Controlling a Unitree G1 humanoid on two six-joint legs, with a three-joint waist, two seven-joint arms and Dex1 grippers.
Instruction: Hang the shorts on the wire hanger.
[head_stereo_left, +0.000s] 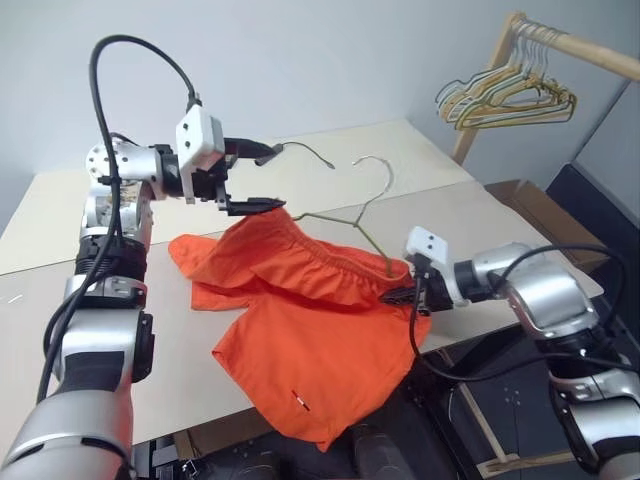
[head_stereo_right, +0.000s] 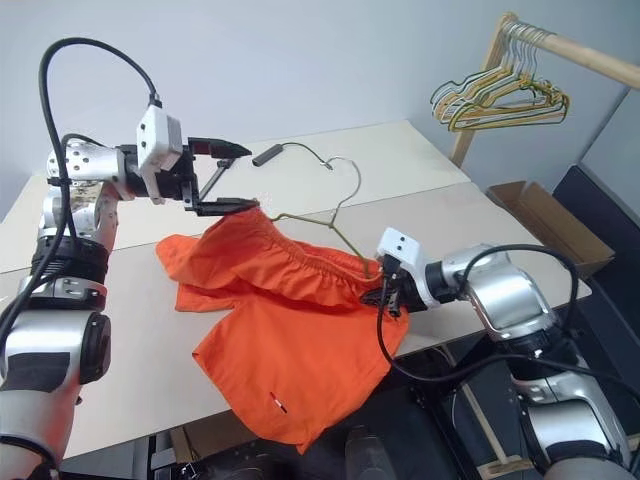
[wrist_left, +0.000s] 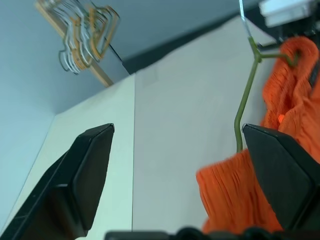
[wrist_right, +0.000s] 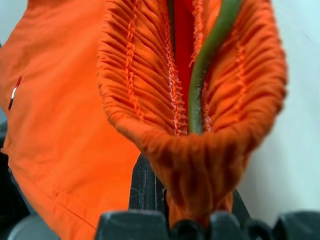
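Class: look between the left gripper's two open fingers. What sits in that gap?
In the left wrist view the left gripper frames bare table; the shorts edge in by one finger.

wall (head_stereo_left: 330, 50): pale grey | table (head_stereo_left: 400, 160): beige | wooden rack (head_stereo_left: 560, 42) | cardboard box (head_stereo_left: 545, 210), probably

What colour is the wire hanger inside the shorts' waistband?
Dull olive green; the wire hanger shows best in the right wrist view, against the orange shorts.

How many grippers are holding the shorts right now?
1. The right gripper is pinched shut on the shorts at the waistband's right end. The left gripper hangs open above the left end, holding nothing.
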